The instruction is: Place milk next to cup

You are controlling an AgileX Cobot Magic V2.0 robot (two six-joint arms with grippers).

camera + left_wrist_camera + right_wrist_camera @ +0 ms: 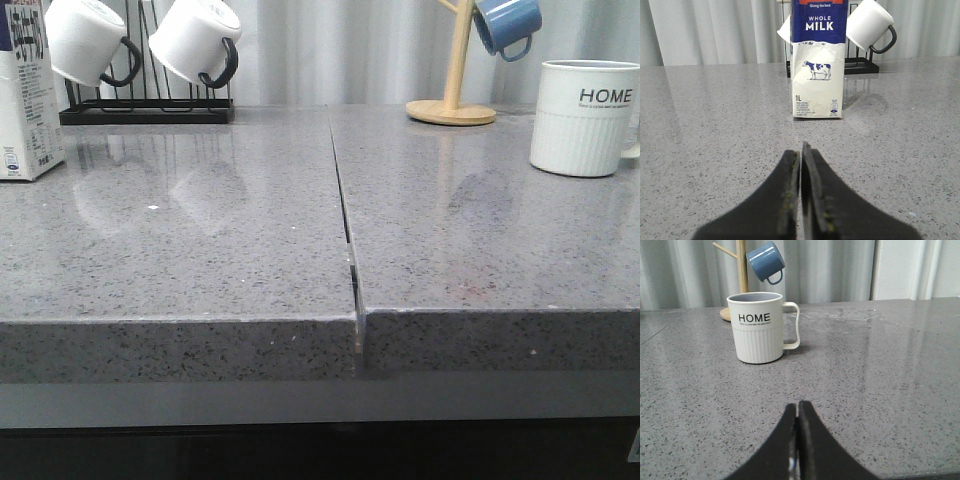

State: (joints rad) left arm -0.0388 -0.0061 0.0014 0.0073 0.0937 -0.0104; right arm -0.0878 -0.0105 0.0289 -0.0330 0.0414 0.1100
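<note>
The milk carton [24,95] stands upright at the far left of the grey counter, partly cut off by the front view's edge. The left wrist view shows its face [818,65] with the cow picture and "WHOLE MILK". The white ribbed "HOME" cup [583,116] stands at the far right, and it shows in the right wrist view [760,327] with its handle out to one side. My left gripper [801,150] is shut and empty, well short of the carton. My right gripper [798,407] is shut and empty, well short of the cup. Neither gripper shows in the front view.
A black rack [146,108] holds two small white mugs with black handles [195,40] behind the carton. A wooden mug tree [452,100] with a blue mug [507,24] stands behind the cup. A seam [345,215] splits the counter down the middle.
</note>
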